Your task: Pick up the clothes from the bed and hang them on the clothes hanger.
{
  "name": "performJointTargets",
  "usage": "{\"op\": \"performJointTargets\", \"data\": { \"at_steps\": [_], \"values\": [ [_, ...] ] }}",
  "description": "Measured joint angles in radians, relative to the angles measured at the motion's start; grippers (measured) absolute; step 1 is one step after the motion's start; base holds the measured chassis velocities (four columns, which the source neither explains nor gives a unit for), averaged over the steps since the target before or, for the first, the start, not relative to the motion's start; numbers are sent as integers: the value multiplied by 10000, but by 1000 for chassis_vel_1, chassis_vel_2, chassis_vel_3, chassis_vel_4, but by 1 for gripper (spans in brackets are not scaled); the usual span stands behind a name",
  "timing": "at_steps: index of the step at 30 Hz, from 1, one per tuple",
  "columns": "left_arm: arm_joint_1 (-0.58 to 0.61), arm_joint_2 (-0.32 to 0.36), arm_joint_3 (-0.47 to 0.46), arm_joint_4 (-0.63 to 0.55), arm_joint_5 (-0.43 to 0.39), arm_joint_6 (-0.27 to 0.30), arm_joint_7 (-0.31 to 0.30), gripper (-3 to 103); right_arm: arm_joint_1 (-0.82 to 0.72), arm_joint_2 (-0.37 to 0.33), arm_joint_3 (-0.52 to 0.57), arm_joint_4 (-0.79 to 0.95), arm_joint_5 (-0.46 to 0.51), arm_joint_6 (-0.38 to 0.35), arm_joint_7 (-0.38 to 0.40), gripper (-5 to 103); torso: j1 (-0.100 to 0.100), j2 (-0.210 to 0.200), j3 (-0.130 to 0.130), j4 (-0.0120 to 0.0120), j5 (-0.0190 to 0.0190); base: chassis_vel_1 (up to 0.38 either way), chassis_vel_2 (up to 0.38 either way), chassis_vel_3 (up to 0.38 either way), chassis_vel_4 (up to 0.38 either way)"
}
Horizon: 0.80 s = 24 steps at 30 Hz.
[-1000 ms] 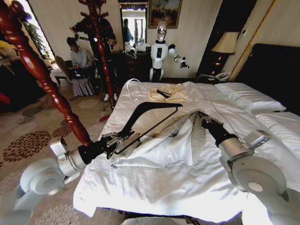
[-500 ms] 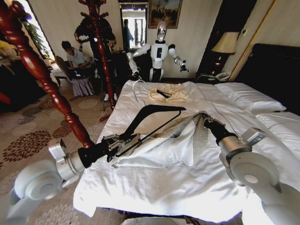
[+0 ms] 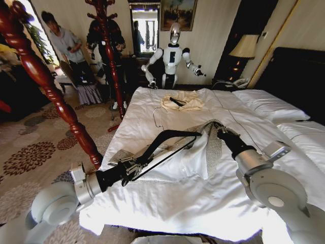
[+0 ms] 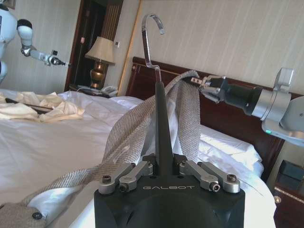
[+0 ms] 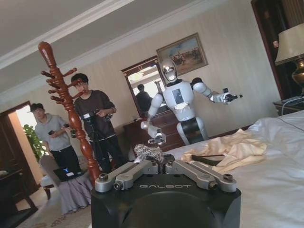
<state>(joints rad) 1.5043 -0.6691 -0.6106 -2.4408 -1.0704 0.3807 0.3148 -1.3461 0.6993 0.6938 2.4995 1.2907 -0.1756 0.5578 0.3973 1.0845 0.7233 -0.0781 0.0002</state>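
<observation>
The clothes, a grey-beige knit jacket (image 3: pixel 210 147) with white lining, lie partly lifted on the bed (image 3: pixel 203 203). My right gripper (image 3: pixel 219 133) is shut on the jacket's collar edge and holds it raised; a tuft of knit (image 5: pixel 148 153) shows between its fingers. My left gripper (image 3: pixel 133 165) is shut on one end of the black clothes hanger (image 3: pixel 167 142). The hanger's far end reaches the jacket near the collar, and its wire hook (image 3: pixel 155 118) sticks out toward the bed's far side. In the left wrist view the hanger (image 4: pixel 161 118) stands between the jacket's (image 4: pixel 187 109) folds, with the right gripper (image 4: pixel 205 86) beyond.
A cream hooded top (image 3: pixel 183 101) lies at the bed's far end. A carved red-brown coat stand post (image 3: pixel 48 91) stands close on my left, another (image 3: pixel 109 56) farther back. Pillows (image 3: pixel 269 104) and a lamp (image 3: pixel 246 46) are right. Another robot (image 3: pixel 172 56) stands beyond the bed.
My left gripper has drawn down and back, lowering the hanger toward the bed; its far end now meets the jacket by the collar. The right gripper has barely moved.
</observation>
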Motion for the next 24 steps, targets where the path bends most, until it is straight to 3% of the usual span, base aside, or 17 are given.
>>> {"op": "performJointTargets", "data": {
  "at_steps": [4,11,17,24],
  "values": [
    [-252,-180,624,481,686,-176,-52,18,-92,26,-19,4,4,244,-535,2,0,0,0,0,0,0,0,0,0],
    [-794,-542,765,1437,751,-482,-147,18,-251,184,-17,15,71,661,-1052,2,1,0,0,-1,0,0,0,0,0],
    [-1313,-1079,1078,2112,653,-712,-147,18,-358,277,-225,15,125,1149,-1979,2,1,0,0,0,-1,0,0,0,0],
    [-1842,-1964,1976,2570,759,-753,74,18,-385,57,-521,14,113,1349,-2810,2,0,0,1,1,0,0,0,0,0]
  ]
}}
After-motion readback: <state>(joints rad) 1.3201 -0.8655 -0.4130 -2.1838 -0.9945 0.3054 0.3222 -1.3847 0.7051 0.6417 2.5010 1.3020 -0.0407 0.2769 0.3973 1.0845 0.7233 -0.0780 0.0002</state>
